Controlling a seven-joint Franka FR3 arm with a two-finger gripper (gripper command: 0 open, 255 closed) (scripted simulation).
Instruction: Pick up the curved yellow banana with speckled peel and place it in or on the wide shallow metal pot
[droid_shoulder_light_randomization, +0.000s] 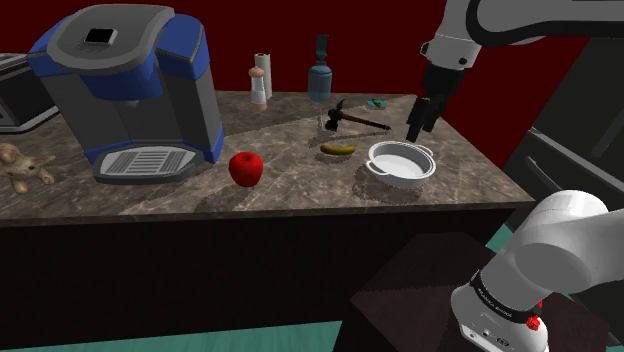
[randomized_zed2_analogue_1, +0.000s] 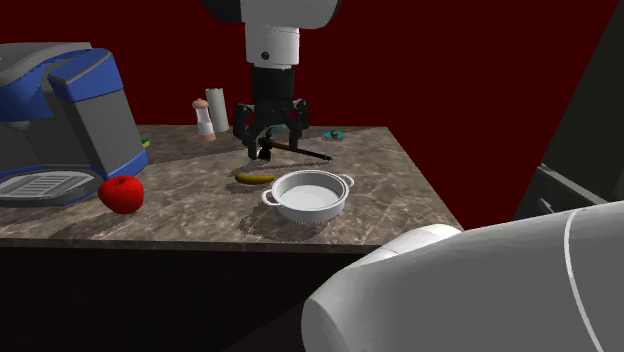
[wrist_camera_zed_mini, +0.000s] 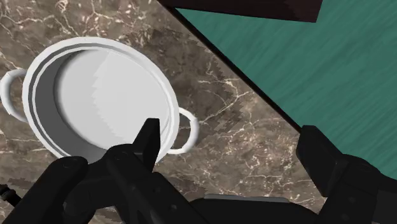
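Observation:
The yellow speckled banana (droid_shoulder_light_randomization: 338, 150) (randomized_zed2_analogue_1: 254, 176) lies flat on the dark marble counter, just to the shoulder view's left of the pot. The pot (droid_shoulder_light_randomization: 400, 181) (randomized_zed2_analogue_1: 305, 214) (wrist_camera_zed_mini: 28, 95) is wide, shallow and white-grey, has two loop handles, and is empty. My black gripper (droid_shoulder_light_randomization: 416, 128) (randomized_zed2_analogue_1: 270, 142) (wrist_camera_zed_mini: 232, 149) hangs open above the counter with nothing between its fingers. It is behind the pot's far rim in the shoulder view. In the wrist view the pot sits off beside one finger (wrist_camera_zed_mini: 149, 137), not between the two.
A hammer (droid_shoulder_light_randomization: 352, 118) (randomized_zed2_analogue_1: 300, 151) lies behind the banana. A red apple (droid_shoulder_light_randomization: 246, 168) (randomized_zed2_analogue_1: 121, 193) and a blue-grey coffee machine (droid_shoulder_light_randomization: 130, 90) (randomized_zed2_analogue_1: 50, 110) stand further left. A bottle (droid_shoulder_light_randomization: 320, 78) and white cylinder (droid_shoulder_light_randomization: 261, 78) are at the back edge. The counter edge (wrist_camera_zed_mini: 254, 89) runs close past the pot.

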